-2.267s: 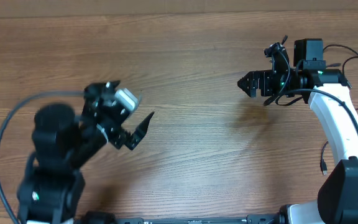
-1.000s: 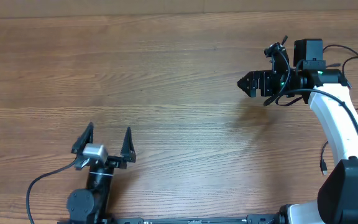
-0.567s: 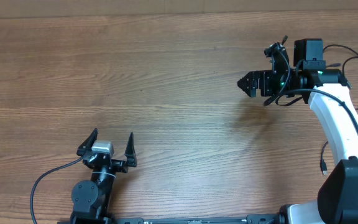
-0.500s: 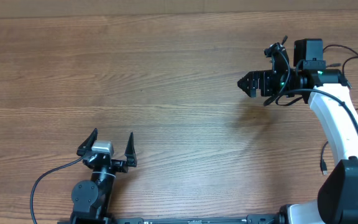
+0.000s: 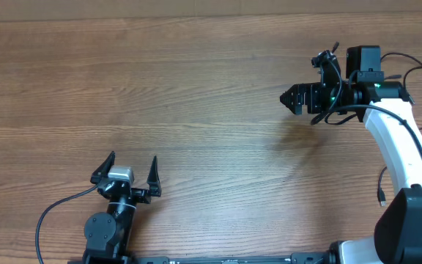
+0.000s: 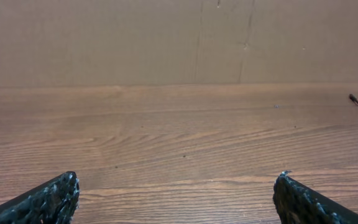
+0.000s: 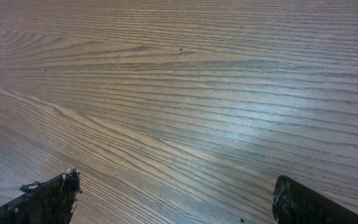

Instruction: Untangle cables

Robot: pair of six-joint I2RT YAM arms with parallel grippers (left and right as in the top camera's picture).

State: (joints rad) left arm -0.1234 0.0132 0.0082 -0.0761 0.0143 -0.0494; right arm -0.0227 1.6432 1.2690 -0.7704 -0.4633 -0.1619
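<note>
Nearest me, by the front edge of the table [image 5: 196, 95], the left gripper [image 5: 132, 161] is held raised and points away toward the far side. Its two black fingers [image 6: 55, 198] are spread wide with only wood grain between them. It is released and grips nothing. A black lead [image 5: 50, 213] loops out from behind it to the left.

Farther back and off to the right, the right gripper [image 5: 290, 97] is held out on a white arm [image 5: 405, 158] and points left across the table. From above, its fingers overlap and read as one dark wedge. Its own wrist camera shows them set well apart, one tip in each lower corner, with plain wood between. So this hand is released too, holding nothing.

The cables [image 5: 381, 187] are over at the right margin of the table, beside the white arm and well apart from the left gripper. One thin black strand runs down alongside the arm and ends in a small plug near the arm's base. Other thin strands trail off the right edge, and I cannot tell whether any of them are knotted together.

From the left wrist camera, a thin cord end [image 6: 355, 99] lies on the wood at the far right. Beyond it a cardboard wall [image 6: 104, 37] closes the far side of the table.
</note>
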